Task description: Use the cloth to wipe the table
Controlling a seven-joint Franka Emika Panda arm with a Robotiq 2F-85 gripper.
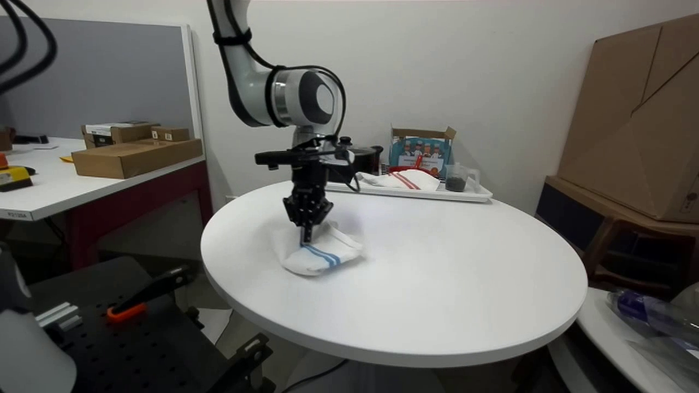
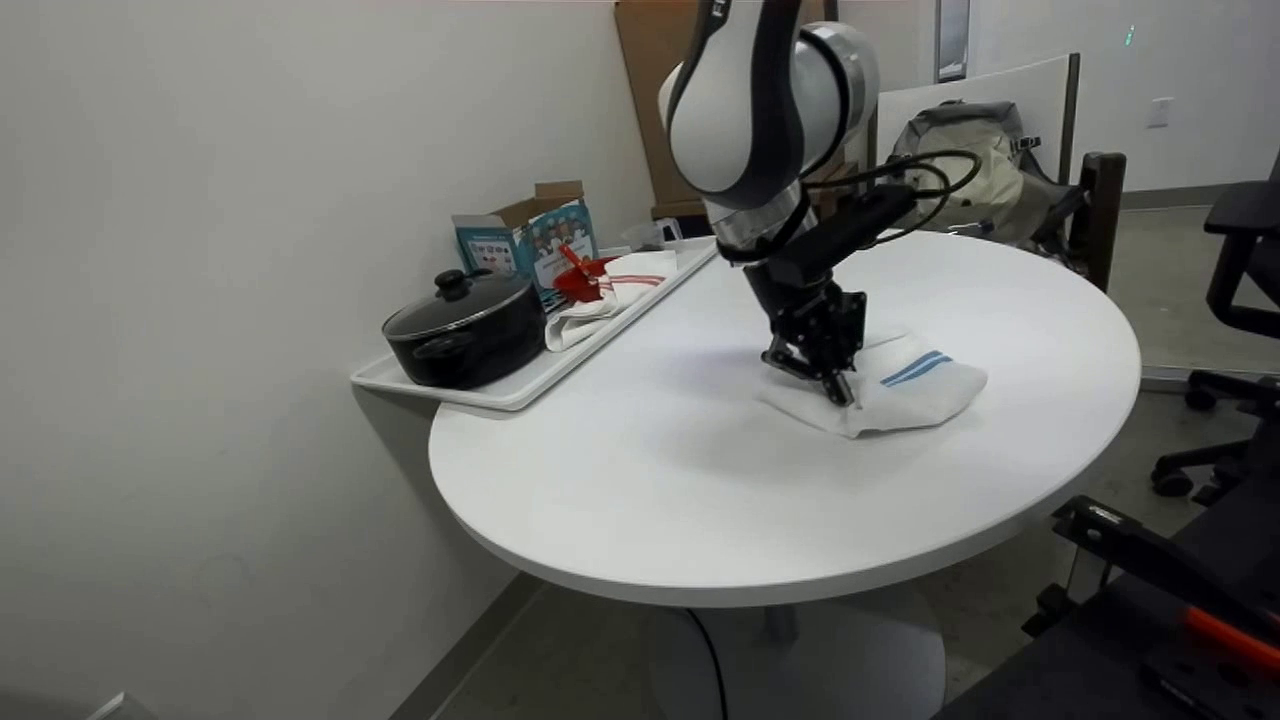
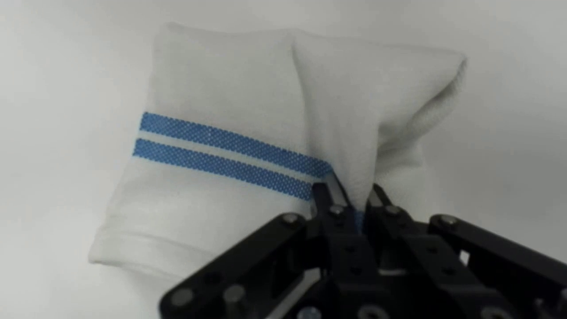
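The cloth (image 1: 336,250) is white with two blue stripes and lies folded and rumpled on the round white table (image 1: 458,284). The cloth also shows in an exterior view (image 2: 925,395) and fills much of the wrist view (image 3: 230,88). My gripper (image 1: 307,237) points down at the cloth, and it also shows in an exterior view (image 2: 842,388). In the wrist view, the gripper (image 3: 347,195) is shut on a pinched fold of the cloth, with a bit of blue stripe between the fingers. The rest of the cloth spreads on the table around the fingertips.
A white tray (image 2: 545,385) stands at the table's edge by the wall. It holds a black pot (image 2: 465,330), a red-striped towel (image 2: 640,268), a red utensil (image 2: 580,280), an open blue box (image 1: 420,150) and a clear cup (image 1: 456,177). A large carton (image 1: 628,125) stands beyond the table.
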